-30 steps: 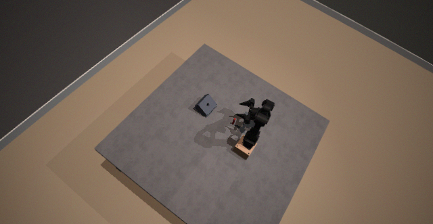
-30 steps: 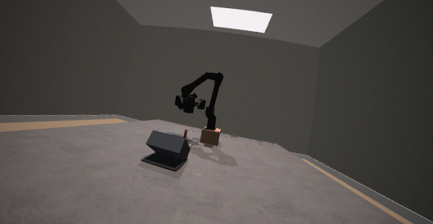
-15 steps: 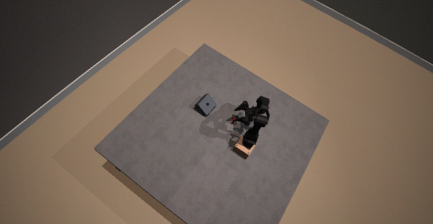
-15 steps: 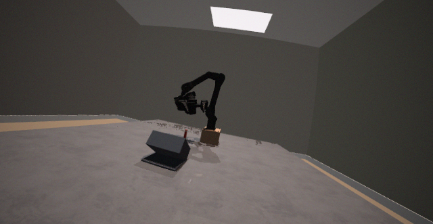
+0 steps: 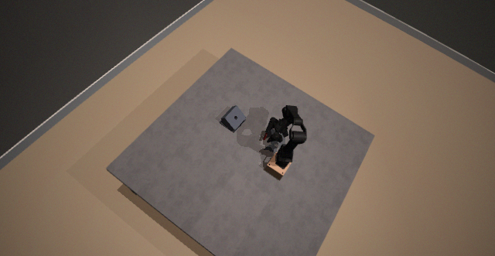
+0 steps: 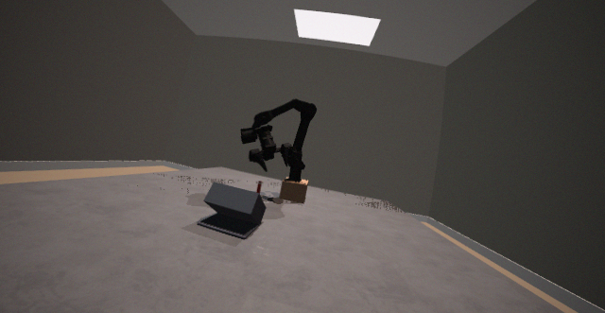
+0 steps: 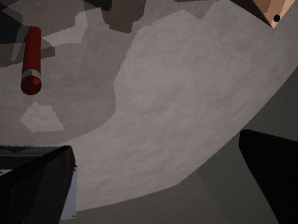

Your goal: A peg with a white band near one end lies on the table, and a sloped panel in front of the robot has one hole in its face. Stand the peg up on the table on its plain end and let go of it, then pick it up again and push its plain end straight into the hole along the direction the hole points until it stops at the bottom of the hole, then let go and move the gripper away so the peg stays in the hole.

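Note:
The red peg [image 5: 265, 136] [image 6: 259, 188] [image 7: 33, 52] stands upright on the table, its white-banded end up. The sloped panel [image 5: 231, 123] [image 6: 233, 199] [image 7: 72, 200] stands beyond the peg from the robot base. Its one hole [image 5: 236, 117] shows dark and empty in the top view; in the wrist view it is hidden behind a finger. My gripper [image 6: 277, 166] [image 7: 158, 148] is wide open and empty, above the table and clear of the peg. In the wrist view the peg lies at the upper left, outside the space between the fingers.
The robot's tan base block [image 5: 278, 167] [image 6: 293, 191] [image 7: 270, 7] is on the table [image 5: 186, 151] [image 6: 142, 256], near the peg. The arm arches above the peg's side of the table. Shadows of the arm fall around the peg.

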`<state>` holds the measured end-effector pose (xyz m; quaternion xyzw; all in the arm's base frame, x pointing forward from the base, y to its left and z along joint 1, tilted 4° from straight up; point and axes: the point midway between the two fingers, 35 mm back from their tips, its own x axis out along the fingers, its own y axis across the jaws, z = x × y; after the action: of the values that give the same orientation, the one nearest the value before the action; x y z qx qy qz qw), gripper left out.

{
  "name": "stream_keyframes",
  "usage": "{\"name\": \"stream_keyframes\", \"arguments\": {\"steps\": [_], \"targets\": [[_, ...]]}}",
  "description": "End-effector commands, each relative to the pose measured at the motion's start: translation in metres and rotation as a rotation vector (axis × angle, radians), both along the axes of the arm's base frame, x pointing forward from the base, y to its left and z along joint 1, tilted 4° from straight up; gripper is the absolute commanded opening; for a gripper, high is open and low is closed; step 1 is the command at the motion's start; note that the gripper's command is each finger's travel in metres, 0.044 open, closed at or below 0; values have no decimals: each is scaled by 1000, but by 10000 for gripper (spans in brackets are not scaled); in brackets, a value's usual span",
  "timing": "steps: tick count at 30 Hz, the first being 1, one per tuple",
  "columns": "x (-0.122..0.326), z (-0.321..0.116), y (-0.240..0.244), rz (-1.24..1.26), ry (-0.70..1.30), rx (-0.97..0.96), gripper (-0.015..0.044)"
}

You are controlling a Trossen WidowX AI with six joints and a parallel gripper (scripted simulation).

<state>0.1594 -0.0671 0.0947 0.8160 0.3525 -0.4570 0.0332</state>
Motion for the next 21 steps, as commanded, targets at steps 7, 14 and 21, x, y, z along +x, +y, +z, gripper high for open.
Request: {"name": "stream_keyframes", "arguments": {"steps": [7, 14, 21], "targets": [[5, -13, -11, -5, 223, -226, 440], [18, -15, -23, -70, 315, -427, 440], [35, -8, -33, -173, 333, -609, 440]]}}
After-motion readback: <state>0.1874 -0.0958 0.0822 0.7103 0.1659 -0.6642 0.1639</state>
